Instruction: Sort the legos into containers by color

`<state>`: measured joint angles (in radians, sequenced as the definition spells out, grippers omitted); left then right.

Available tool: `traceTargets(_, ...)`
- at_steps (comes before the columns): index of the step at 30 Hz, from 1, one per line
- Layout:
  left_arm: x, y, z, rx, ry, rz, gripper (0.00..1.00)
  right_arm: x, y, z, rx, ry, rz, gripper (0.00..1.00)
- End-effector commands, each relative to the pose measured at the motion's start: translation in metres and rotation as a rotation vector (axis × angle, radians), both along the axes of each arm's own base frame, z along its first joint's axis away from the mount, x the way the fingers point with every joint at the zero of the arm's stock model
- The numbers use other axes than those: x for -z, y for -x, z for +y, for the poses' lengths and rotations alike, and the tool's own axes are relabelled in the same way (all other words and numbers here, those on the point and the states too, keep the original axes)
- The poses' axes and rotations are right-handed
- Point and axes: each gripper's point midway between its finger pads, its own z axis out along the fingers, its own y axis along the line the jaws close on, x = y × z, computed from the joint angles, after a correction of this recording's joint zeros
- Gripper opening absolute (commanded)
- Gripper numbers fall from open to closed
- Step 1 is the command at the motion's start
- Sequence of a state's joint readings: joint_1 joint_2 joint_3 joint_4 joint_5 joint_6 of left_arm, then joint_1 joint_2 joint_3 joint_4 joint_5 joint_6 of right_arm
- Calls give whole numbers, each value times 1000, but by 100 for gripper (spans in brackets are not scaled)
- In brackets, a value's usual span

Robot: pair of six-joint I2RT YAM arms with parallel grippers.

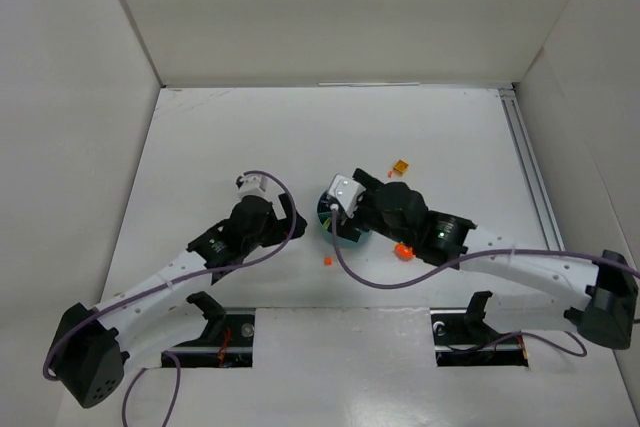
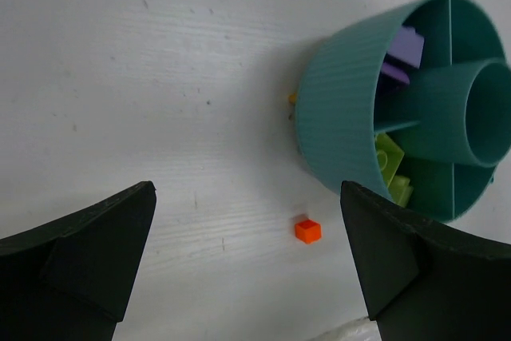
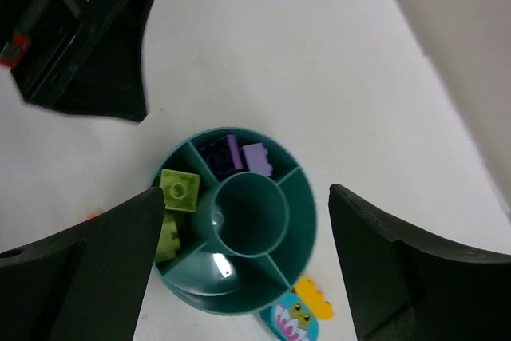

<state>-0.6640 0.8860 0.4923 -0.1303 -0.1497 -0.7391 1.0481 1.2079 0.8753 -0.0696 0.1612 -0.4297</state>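
The round teal dish [image 3: 299, 233] stands mid-table, mostly hidden under my right gripper in the top view [image 1: 324, 211]. One wedge holds two purple legos [image 3: 239, 156] and another holds yellow-green legos [image 3: 179, 189]. My right gripper [image 3: 245, 197] hangs open and empty right above the dish. My left gripper [image 2: 247, 197] is open and empty just left of the dish [image 2: 343, 109], and a small orange lego [image 2: 307, 230] lies on the table in front of the dish. A yellow lego [image 3: 317, 298] and a teal frog-printed lego [image 3: 292, 319] lie against the dish's outer wall.
An orange lego [image 1: 328, 261] lies in front of the dish. A red-orange lego [image 1: 404, 250] lies by the right arm. A yellow-orange lego [image 1: 401, 167] lies behind it. White walls enclose the table on three sides, with a rail [image 1: 525, 162] along the right.
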Motion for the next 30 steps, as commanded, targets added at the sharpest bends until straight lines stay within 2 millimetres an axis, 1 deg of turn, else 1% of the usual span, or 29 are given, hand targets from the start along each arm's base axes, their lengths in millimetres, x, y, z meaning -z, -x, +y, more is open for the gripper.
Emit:
traceTargets(1,3,20,-29,161,37,-4,100,-36,-4,-25,110,-105,-64,90)
traceTargets(2,5,25,-34,179,38,9,100,-48,-2,-37,145,-142,-76,100)
traceTargets(3,8,29,-38,188,29,15,100,-56,-7,-52,223,-157,-93,100)
traceTargets(4,14,33,-41,196,11,30,99,-49,-6,-67,273,-132,-81,100)
traceTargets(5,16,46,-54,246,4,29,97,-59,-4,-81,325,-172,-80,100)
traceTargets(6,15,47,-59,241,-7,20,96,-56,-3,-93,372,-166,-75,100)
traceTargets(7,20,52,-65,254,-33,34,96,-56,-6,-111,458,-162,-83,100)
traceTargets(8,23,64,-74,294,-54,39,95,-51,-3,-124,495,-134,-71,100)
traceTargets(9,26,67,-77,291,-75,44,95,-55,-1,-133,520,-148,-76,100)
traceTargets(10,33,64,-75,251,-125,59,90,-56,-1,-142,552,-148,-79,100)
traceTargets(11,37,65,-76,252,-158,65,87,-49,2,-148,566,-124,-72,100)
traceTargets(12,40,68,-80,254,-177,75,84,-48,4,-153,569,-137,-67,100)
traceTargets(13,42,66,-81,246,-207,68,81,-49,5,-157,582,-136,-72,100)
traceTargets(14,47,66,-87,245,-239,83,75,-44,5,-160,599,-127,-65,100)
traceTargets(15,49,71,-94,259,-254,83,75,-41,7,-163,599,-121,-64,100)
traceTargets(17,52,67,-95,228,-295,74,74,-42,8,-167,611,-127,-62,100)
traceTargets(18,56,67,-99,227,-317,82,71,-44,9,-168,611,-137,-64,100)
traceTargets(19,60,68,-98,227,-331,89,69,-42,9,-169,611,-128,-62,100)
traceTargets(21,60,64,-104,214,-331,88,66,-40,10,-170,614,-136,-57,100)
traceTargets(22,60,63,-104,208,-334,82,60,-39,10,-172,622,-126,-59,100)
traceTargets(24,64,67,-102,203,-344,98,55,-40,11,-174,622,-126,-59,100)
traceTargets(26,61,66,-106,196,-329,98,49,-40,11,-176,631,-125,-63,100)
traceTargets(27,62,65,-103,183,-336,97,44,-40,11,-176,631,-125,-63,100)
traceTargets(28,62,65,-103,183,-336,97,41,-40,11,-176,631,-125,-63,100)
traceTargets(30,64,65,-102,183,-334,97,40,-40,10,-177,639,-124,-67,100)
